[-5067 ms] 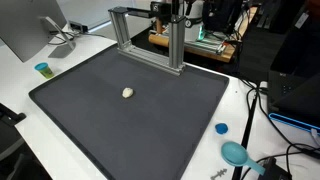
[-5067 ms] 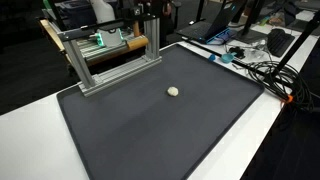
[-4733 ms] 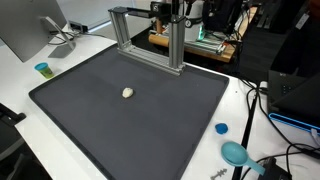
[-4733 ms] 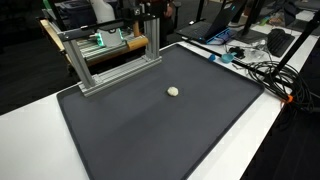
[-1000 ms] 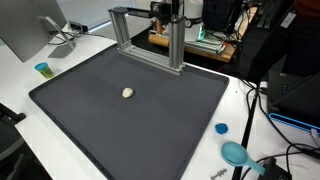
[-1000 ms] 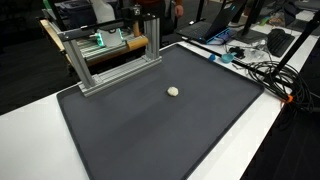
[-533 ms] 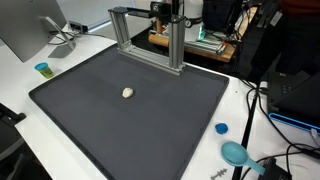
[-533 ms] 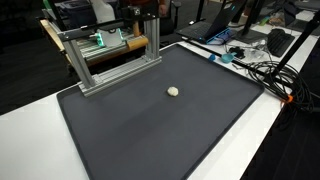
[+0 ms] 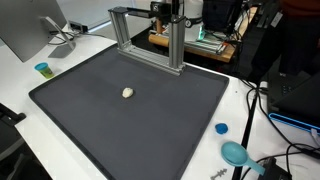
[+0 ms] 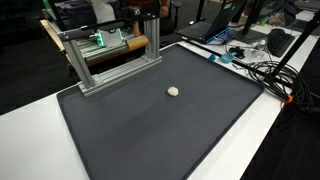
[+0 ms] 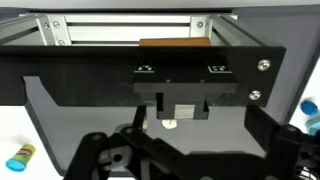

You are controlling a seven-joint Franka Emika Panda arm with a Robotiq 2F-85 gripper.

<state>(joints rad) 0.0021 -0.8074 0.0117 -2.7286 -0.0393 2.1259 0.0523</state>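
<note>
From behind the frame [image 9: 177,45], the hand [image 11: 190,158], seemingly wide open and empty, could clip it or set the ball [image 9: 127,92] rolling.

Pale ball [image 10: 173,91] on dark mat [image 10: 150,135] near metal frame [image 10: 78,62]

ball [image 9: 127,92] on mat [image 9: 150,125], frame [image 9: 146,36] at mat's edge

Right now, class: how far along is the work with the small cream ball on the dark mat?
Done: nothing visible; the cream ball lies alone on the dark mat, untouched. In hand: the gripper is open and empty, apart from the ball, which shows ahead in the wrist view. Left: reaching, gripping and lifting it.
</note>
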